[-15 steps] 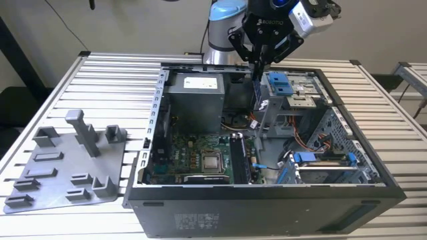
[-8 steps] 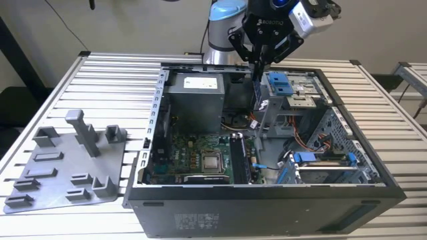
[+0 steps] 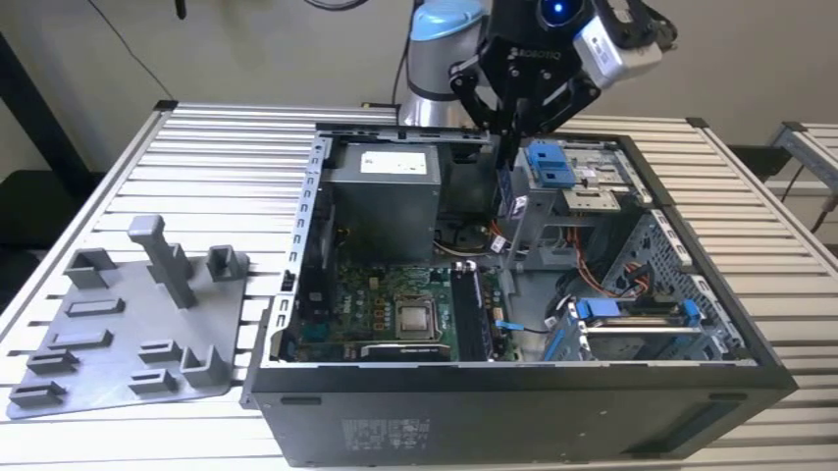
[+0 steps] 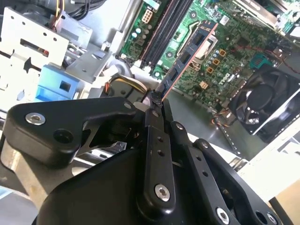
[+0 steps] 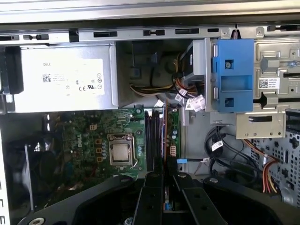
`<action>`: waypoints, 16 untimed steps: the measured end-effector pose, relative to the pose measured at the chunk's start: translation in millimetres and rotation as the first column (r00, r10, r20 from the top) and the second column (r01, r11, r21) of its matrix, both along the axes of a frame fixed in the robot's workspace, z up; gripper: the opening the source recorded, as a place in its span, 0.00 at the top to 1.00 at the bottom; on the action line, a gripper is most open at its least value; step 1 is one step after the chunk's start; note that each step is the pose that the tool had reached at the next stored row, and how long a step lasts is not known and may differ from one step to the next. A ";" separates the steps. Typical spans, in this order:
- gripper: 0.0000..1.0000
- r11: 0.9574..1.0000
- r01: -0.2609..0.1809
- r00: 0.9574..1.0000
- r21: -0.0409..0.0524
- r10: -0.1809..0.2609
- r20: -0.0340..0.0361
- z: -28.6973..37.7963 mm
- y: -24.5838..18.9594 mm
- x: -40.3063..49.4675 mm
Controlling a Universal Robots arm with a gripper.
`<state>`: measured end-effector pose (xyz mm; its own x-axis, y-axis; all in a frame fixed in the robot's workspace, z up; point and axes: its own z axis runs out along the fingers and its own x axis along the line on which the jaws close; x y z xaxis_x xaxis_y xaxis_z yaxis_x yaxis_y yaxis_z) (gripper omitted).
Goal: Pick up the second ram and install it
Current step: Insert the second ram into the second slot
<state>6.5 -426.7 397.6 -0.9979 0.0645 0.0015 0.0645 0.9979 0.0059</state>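
The second ram (image 4: 187,56) is a long thin dark stick with black chips, and my gripper (image 4: 157,101) is shut on one end of it. In the exterior view the gripper (image 3: 508,123) hangs over the back of the open computer case (image 3: 524,392), with the ram (image 3: 501,182) pointing down into it. In the first wrist view the ram (image 5: 165,136) shows edge-on, above the black memory slots (image 5: 152,136) of the green motherboard (image 5: 89,136) and apart from them. The silver processor (image 5: 121,152) lies beside the slots.
A grey power supply (image 3: 380,196) and a blue drive bracket (image 3: 550,162) flank the gripper inside the case. Loose cables (image 5: 225,150) run near the slots. A black fan (image 4: 267,98) sits at the motherboard's edge. The grey tray with posts (image 3: 118,334) lies at the exterior view's left.
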 end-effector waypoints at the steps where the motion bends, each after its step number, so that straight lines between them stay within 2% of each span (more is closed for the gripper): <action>1: 0.86 1.000 0.000 1.000 0.004 0.000 -0.002 -0.7 -2.1 0.4; 3: 0.86 1.000 0.000 1.000 0.019 0.000 -0.003 -1.7 -4.5 0.6; 5: 0.86 0.999 0.000 1.000 0.040 0.000 -0.003 -2.7 -6.1 0.7; 6: 0.86 0.999 0.000 1.000 0.046 0.000 -0.003 -3.5 -6.5 0.7; 12: 0.86 0.999 0.004 1.000 0.047 -0.003 -0.002 -11.8 -6.8 0.8; 16: 0.86 0.999 0.005 1.000 0.047 -0.005 0.007 -18.3 -8.0 0.7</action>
<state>7.2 -434.7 379.3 -0.9976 0.0696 -0.0027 0.0694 0.9962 0.0531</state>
